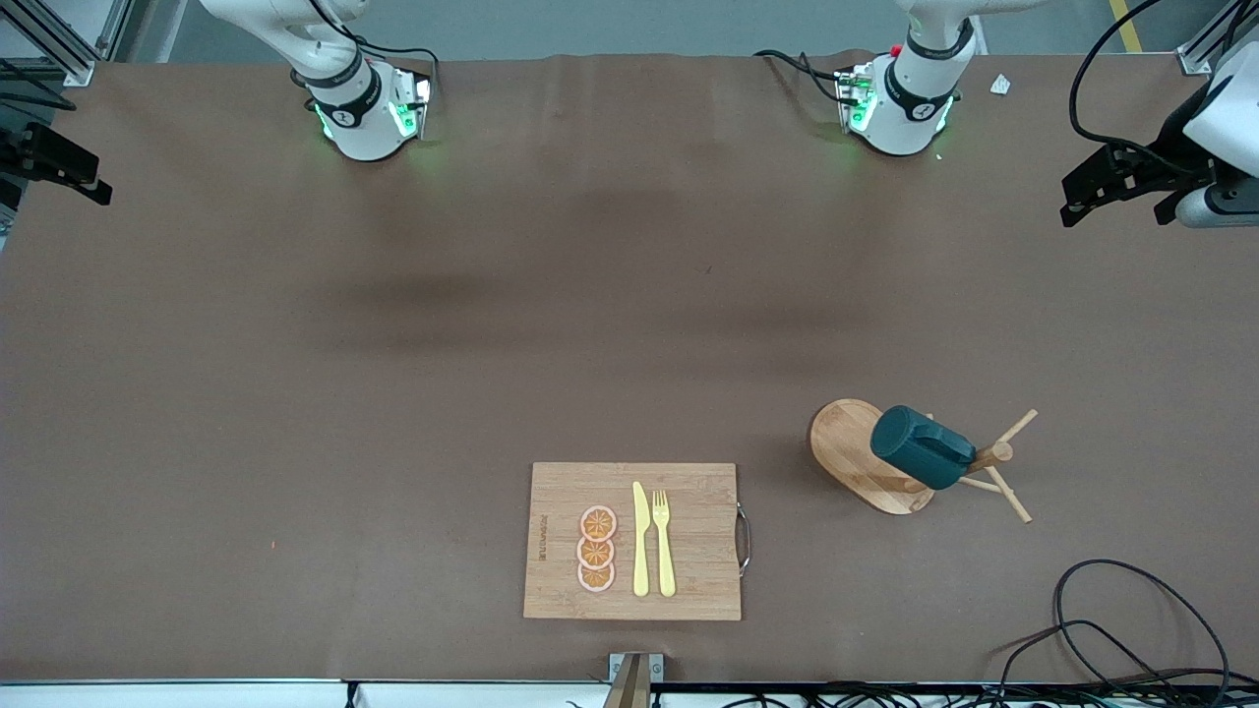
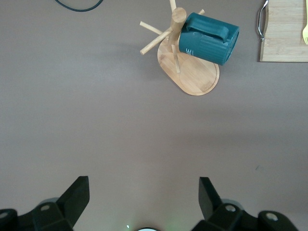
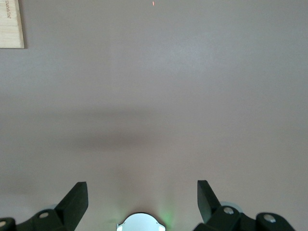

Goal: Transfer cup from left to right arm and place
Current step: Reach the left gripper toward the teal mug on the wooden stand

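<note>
Hanging on a wooden peg rack [image 1: 890,462], the cup [image 1: 923,447] is tilted on its side, w/ its dark teal bottom turned up toward the front camera. In the left wrist view the cup [image 2: 209,32] shows its small handle on the upper side, and it sits on one peg of the rack [image 2: 185,62], above the rack's oval wooden base. The rack stands toward the left arm's end of the table [image 1: 295,393], nearer to the front camera than both robot bases.

Beside the rack, toward the right arm's end, lies a wooden cutting board [image 1: 633,541] w/ a metal handle on the edge that faces the rack. On the board are a yellow knife [image 1: 640,540], a yellow fork [image 1: 664,543] just beside it, and three orange slices [image 1: 596,550] in a short row that overlap a bit.

Both arms wait high, near their bases. The left gripper [image 2: 144,202] is over bare table, well apart from the cup, fingers spread wide, nothing between them. The right gripper [image 3: 143,202] is also over bare table, fingers wide apart and empty; only a corner of the board [image 3: 10,24] shows at the edge of its view.
</note>
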Controlling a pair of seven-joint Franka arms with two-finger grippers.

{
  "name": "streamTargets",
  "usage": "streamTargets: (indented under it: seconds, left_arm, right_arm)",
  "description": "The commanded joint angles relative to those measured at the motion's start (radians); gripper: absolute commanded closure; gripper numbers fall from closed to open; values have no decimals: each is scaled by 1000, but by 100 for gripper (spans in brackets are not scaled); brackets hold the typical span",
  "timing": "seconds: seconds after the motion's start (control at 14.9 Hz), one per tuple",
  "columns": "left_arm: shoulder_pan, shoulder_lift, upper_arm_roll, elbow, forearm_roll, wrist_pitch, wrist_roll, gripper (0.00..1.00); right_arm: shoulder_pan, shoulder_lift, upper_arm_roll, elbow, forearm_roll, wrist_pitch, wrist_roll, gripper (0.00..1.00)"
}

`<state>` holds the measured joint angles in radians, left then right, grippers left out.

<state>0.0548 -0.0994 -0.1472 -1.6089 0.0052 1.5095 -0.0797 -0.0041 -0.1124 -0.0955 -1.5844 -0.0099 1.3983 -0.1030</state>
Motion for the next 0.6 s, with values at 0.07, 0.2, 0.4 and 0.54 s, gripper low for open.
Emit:
streamTargets:
  seconds: [0.07,0.2,0.4,0.54]
  left_arm:
    - [5,12,-5,30,1,-14,17,0]
    - [8,32,-3,58,-11,-14,6,0]
    - [13,113,8,131,-82,-15,3,0]
    - [14,142,8,135,-91,-20,-3,0]
  right_arm:
    - [-19,-23,3,-23,22,-2,-3,0]
    - [-17,-23,7,-22,21,-1,-4,0]
    - [-14,-24,10,-22,19,-4,5,0]
    - [-14,-24,10,-22,19,-2,5,0]
